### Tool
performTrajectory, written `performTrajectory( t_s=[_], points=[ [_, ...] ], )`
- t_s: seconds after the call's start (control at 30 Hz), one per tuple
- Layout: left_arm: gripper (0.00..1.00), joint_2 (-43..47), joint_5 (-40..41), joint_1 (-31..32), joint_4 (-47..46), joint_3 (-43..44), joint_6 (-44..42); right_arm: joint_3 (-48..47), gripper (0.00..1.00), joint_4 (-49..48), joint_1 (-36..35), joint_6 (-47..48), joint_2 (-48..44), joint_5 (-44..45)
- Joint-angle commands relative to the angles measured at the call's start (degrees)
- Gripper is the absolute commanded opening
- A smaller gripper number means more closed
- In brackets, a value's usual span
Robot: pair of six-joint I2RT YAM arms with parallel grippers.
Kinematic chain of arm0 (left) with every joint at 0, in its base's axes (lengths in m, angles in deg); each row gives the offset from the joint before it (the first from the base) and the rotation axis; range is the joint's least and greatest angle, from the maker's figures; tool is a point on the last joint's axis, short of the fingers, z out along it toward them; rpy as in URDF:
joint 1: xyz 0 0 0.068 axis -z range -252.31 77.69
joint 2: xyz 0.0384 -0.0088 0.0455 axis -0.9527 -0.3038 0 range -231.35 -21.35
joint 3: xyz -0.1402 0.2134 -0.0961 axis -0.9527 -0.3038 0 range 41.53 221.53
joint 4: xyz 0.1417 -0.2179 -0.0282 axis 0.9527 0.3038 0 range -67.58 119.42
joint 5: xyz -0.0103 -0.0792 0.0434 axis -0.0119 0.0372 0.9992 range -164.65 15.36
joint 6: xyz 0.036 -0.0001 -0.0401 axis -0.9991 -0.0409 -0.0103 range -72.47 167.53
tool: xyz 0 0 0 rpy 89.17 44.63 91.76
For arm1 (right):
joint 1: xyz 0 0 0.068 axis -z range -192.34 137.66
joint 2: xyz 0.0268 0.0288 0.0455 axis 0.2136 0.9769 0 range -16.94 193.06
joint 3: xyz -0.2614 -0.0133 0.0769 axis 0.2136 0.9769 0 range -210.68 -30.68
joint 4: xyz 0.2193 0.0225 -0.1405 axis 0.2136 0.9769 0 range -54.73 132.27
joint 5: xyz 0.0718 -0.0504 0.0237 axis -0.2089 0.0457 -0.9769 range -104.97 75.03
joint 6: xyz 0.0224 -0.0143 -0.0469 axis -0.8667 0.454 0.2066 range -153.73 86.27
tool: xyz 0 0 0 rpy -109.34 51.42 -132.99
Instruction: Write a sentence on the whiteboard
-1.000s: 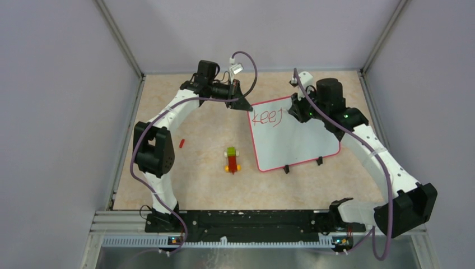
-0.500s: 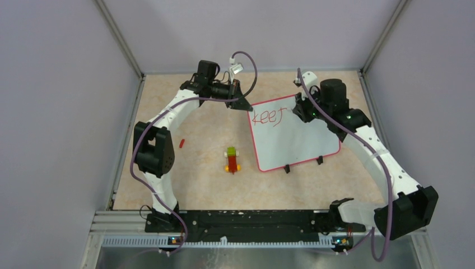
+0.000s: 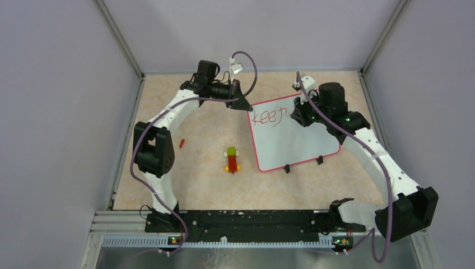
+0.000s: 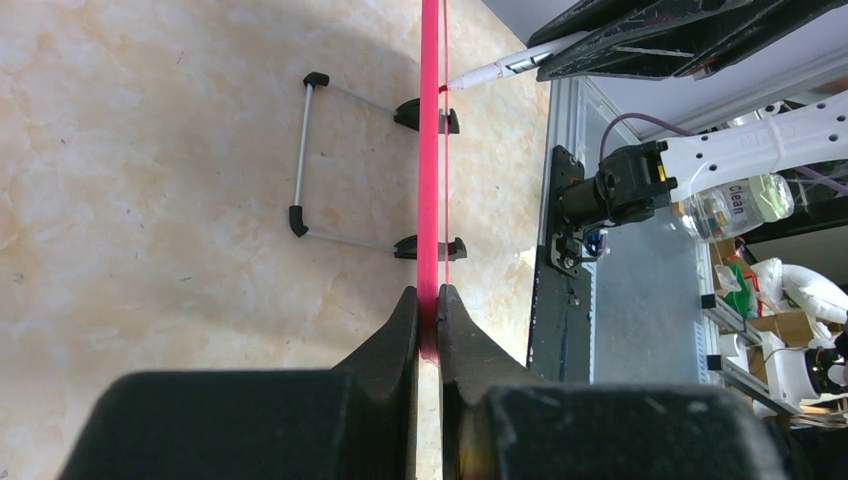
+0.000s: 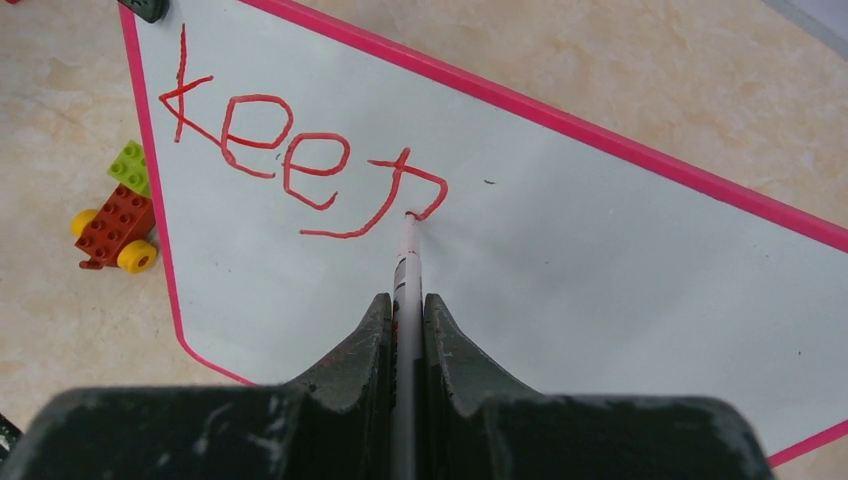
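On one whiteboard (image 3: 297, 140), four letters (image 5: 290, 160); left pincer (image 4: 428, 305) tight on rim (image 4: 430, 150), right pincer (image 5: 405, 305) tight on one marker (image 5: 407, 255).

"keep" on whiteboard (image 5: 600, 260), "Clean" on bottle (image 4: 740, 205)

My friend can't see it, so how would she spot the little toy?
Find the whiteboard with the pink rim on the table. Just off its left edge sits the little toy. It alone is built of bricks, green and red with yellow wheels; the other loose piece nearby is a plain red stub.
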Motion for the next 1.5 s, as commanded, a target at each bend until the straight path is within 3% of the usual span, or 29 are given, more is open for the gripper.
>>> performTrajectory(
  t_s=[0.0, 0.53, 0.77, 1.0, 1.27, 1.47],
  points=[
    [0.00, 2.49, -2.62, 0.25, -2.37, 0.20, -0.60, -0.79, 0.00, -2.59, -1.53, -1.08, 1.10, -0.63],
    [0.00, 1.66, -1.74, 0.23, -0.36, 1.31, -2.70, -4.64, 0.00, 0.55, -2.32, -0.72, -0.99, -2.39],
    [0.00, 0.00, -0.96, 0.22, 1.93, 3.91, -4.05, -5.09, 0.00, 3.44, 1.51, -0.26, -2.71, -9.71],
    [0.00, -1.19, 0.03, 0.17, 4.51, 7.31, -6.34, -4.66, 0.00, 4.90, 3.50, 0.84, -4.35, -11.40],
    [0.20, 1.55, -0.99, 0.21, 3.62, 4.27, -5.77, -3.42, 0.00, 5.03, 5.99, 2.46, -5.45, -9.39],
    [0.22, 2.07, -1.49, 0.38, 2.55, 3.15, -4.84, -2.70, 0.00, 3.37, 5.94, 2.22, -4.79, -7.37]
  ],
)
